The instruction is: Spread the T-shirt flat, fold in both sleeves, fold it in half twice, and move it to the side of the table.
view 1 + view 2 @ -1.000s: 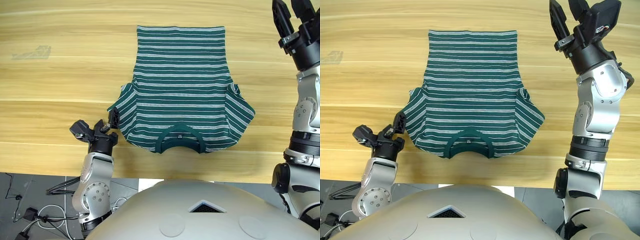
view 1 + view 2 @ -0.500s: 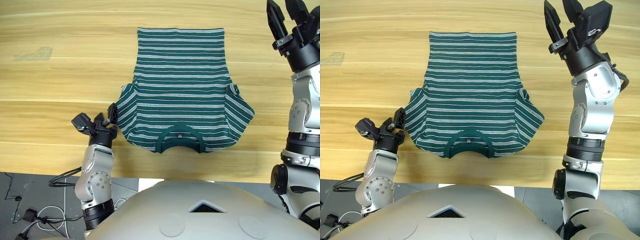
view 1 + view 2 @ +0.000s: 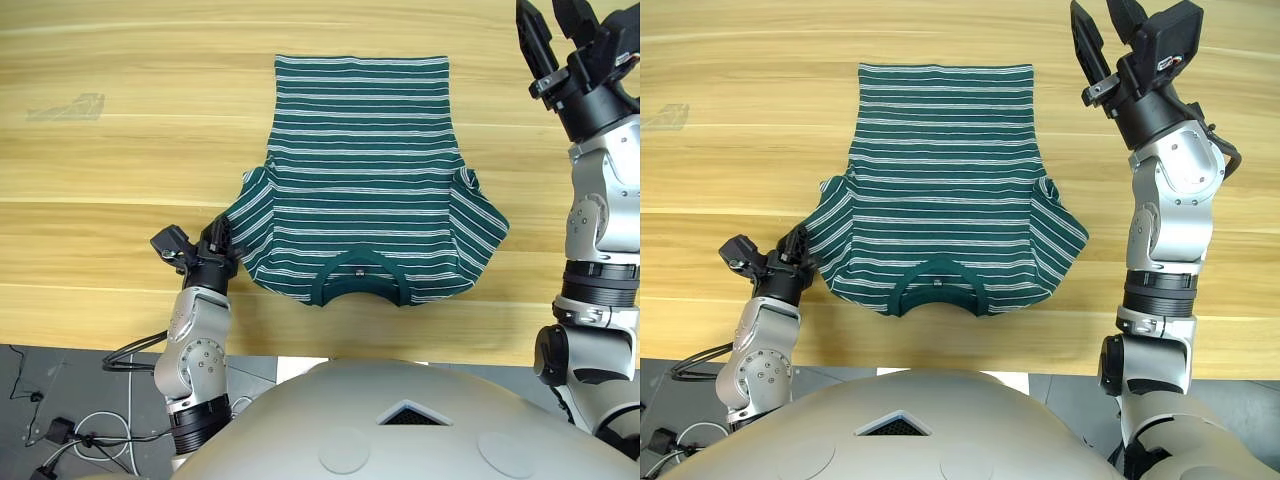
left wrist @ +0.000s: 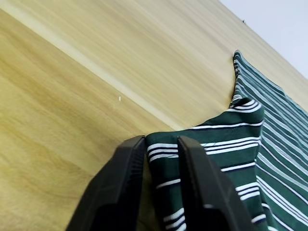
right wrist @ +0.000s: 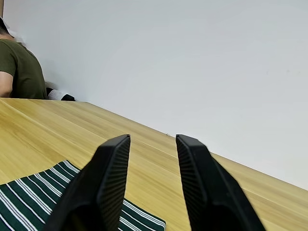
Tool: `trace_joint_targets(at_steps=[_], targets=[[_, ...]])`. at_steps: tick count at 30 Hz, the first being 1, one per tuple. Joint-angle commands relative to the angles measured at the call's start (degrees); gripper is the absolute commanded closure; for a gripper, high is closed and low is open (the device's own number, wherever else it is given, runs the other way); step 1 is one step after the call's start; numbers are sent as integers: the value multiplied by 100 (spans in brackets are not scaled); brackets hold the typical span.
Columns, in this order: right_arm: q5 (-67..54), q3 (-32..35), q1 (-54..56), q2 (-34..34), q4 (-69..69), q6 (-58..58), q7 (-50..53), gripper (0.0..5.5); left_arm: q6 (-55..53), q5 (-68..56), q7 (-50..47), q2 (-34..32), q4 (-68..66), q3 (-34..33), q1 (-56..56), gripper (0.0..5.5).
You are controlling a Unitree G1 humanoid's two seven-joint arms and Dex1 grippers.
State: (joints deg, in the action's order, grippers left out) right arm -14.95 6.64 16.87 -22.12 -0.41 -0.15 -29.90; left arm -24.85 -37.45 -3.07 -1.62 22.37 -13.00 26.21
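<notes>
A dark green T-shirt [image 3: 360,170] with white stripes lies flat on the wooden table [image 3: 120,180], collar toward me and hem at the far side. Both short sleeves stick out at the sides. My left gripper [image 3: 217,240] is low at the tip of the left sleeve [image 4: 226,139]. In the left wrist view its fingers [image 4: 125,163] stand close together with the sleeve's edge between them. My right gripper [image 3: 1100,20] hangs open high above the table, beyond the shirt's far right corner, with nothing in it [image 5: 153,139].
The table's front edge [image 3: 120,345] runs just under the collar, with cables [image 3: 80,430] on the floor below at the left. Bare wood surrounds the shirt on all sides. A faint grey mark [image 3: 65,105] shows at the far left.
My left gripper has slid right, onto the left sleeve's tip, and its fingers have closed in. The raised right gripper has drifted a little to the left. The shirt has stayed put.
</notes>
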Motion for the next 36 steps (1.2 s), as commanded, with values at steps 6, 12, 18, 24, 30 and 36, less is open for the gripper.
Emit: trace_joint_targets(at_steps=[6, 12, 18, 24, 30, 36], targets=[[27, 40, -21, 30, 20, -48, 97, 374, -41, 328, -51, 58, -211, -43, -37, 548], [55, -11, -50, 85, 96, -135, 120, 374, 279, 527, 185, 83, -197, 57, 12, 548], [42, -40, -22, 162, 160, -234, 88, 374, 1145, 1495, 419, -110, 205, 442, 63, 548], [73, -100, 8, 204, 230, -296, 108, 374, 1957, 2586, 584, -265, 141, 890, 139, 548], [184, -161, -77, 240, 285, -378, 125, 374, 2143, 3632, 848, -660, -340, 1565, 169, 548], [302, -232, -108, 268, 443, -502, 122, 374, 2808, 4203, 1094, -913, -297, 2083, 184, 548]])
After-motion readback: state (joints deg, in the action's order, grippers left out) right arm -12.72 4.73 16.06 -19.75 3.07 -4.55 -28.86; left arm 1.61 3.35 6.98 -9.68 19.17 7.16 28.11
